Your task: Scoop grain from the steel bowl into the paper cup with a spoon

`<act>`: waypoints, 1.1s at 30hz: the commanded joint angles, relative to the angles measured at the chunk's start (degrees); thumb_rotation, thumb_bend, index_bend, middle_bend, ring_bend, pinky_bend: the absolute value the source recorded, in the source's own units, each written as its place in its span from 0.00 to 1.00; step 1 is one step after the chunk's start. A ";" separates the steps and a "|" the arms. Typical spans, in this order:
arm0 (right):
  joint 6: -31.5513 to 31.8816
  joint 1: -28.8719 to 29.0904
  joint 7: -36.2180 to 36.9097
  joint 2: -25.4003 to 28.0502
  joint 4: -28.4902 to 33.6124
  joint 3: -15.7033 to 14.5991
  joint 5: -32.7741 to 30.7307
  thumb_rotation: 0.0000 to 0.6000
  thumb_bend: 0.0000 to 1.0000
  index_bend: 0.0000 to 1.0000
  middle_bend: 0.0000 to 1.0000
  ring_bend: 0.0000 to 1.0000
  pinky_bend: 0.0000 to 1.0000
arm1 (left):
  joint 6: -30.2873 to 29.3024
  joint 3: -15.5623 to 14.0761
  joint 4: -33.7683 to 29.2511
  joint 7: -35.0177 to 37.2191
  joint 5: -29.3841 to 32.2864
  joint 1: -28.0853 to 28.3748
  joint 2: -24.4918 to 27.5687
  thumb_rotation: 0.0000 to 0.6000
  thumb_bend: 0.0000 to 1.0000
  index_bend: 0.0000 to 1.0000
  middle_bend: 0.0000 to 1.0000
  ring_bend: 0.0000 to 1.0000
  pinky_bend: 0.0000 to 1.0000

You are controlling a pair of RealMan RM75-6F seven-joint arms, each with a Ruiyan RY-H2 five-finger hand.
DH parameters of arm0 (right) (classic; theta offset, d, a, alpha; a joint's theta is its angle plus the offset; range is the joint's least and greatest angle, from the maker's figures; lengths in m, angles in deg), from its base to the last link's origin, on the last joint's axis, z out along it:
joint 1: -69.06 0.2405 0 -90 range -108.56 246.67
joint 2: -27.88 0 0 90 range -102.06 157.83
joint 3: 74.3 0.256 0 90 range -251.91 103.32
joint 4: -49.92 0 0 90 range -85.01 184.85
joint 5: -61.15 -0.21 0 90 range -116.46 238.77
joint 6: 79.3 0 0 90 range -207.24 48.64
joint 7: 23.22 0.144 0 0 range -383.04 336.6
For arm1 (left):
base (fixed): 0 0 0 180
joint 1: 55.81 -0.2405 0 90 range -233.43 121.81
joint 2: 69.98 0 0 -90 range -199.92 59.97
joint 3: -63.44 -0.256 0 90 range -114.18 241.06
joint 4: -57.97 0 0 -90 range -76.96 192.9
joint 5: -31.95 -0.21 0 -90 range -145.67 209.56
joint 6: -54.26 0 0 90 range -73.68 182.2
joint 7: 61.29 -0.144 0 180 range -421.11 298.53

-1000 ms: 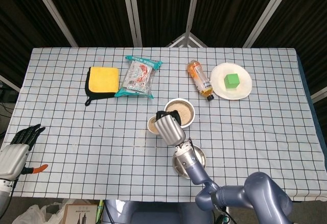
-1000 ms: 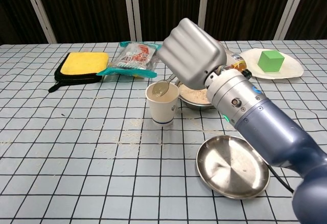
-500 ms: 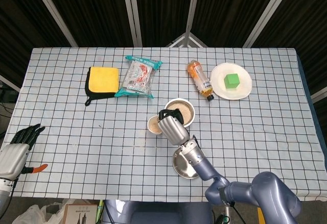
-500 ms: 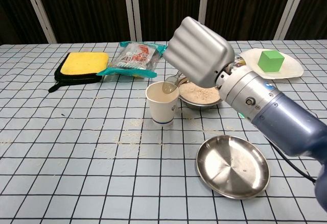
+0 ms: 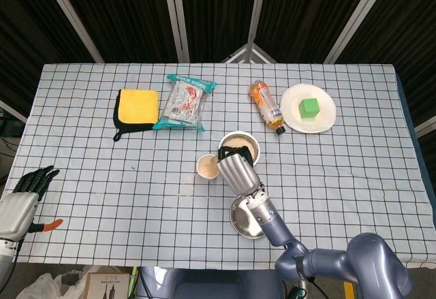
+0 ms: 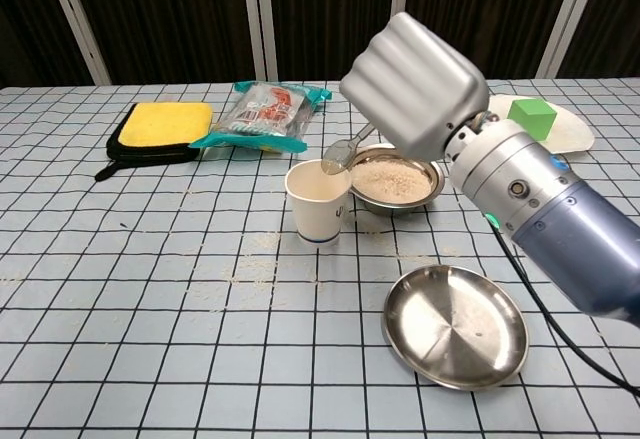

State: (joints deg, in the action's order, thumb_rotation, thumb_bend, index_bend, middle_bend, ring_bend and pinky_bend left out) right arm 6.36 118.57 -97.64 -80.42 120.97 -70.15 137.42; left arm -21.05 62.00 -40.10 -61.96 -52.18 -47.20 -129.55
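My right hand (image 6: pixel 418 84) (image 5: pixel 238 170) holds a clear plastic spoon (image 6: pixel 338 154), whose bowl hangs tilted just over the right rim of the paper cup (image 6: pixel 318 201) (image 5: pixel 207 166). Grain shows inside the cup. The steel bowl of grain (image 6: pixel 394 181) (image 5: pixel 240 145) stands right behind the cup, partly hidden by the hand in the head view. My left hand (image 5: pixel 24 195) rests open at the table's near left edge, far from all this.
An empty steel dish (image 6: pixel 455 324) lies in front of the bowl. Behind are a yellow sponge (image 6: pixel 164 122), a snack bag (image 6: pixel 262 114), a bottle (image 5: pixel 266 105) and a white plate with a green cube (image 5: pixel 308 107). Spilled grains (image 6: pixel 250 271) dot the cloth near the cup.
My right hand has drawn back to the right, carrying the spoon from over the cup's middle to its right rim and tilting it. The bowl's grain is now uncovered in the chest view.
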 commanded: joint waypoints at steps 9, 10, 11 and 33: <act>7.10 -10.08 2.15 7.45 26.96 7.77 -10.18 1.00 0.64 0.75 0.89 0.96 1.00 | -0.71 -0.26 0.30 -0.99 -0.37 -0.45 -0.18 1.00 0.00 0.00 0.00 0.00 0.00; 7.52 -11.39 2.44 9.14 29.48 6.64 -10.27 1.00 0.64 0.75 0.89 0.96 1.00 | -0.74 -0.22 0.39 -0.98 -0.30 -0.47 -0.18 1.00 0.00 0.00 0.00 0.00 0.00; 7.69 -12.16 2.62 10.23 30.91 5.79 -10.17 1.00 0.64 0.75 0.89 0.96 1.00 | -0.72 -0.21 0.42 -1.01 -0.25 -0.48 -0.20 1.00 0.00 0.00 0.00 0.00 0.00; 2.74 -24.82 9.74 11.28 31.31 -10.79 -10.90 1.00 0.64 0.75 0.89 0.96 1.00 | -1.06 -0.09 0.32 -5.15 0.85 -0.92 -1.21 1.00 0.00 0.00 0.00 0.00 0.00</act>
State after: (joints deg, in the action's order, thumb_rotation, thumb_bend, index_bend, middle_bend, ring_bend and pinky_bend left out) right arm 9.42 93.98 -87.67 -68.71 152.64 -80.72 126.39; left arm -22.12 61.90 -39.78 -67.10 -51.34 -48.12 -130.76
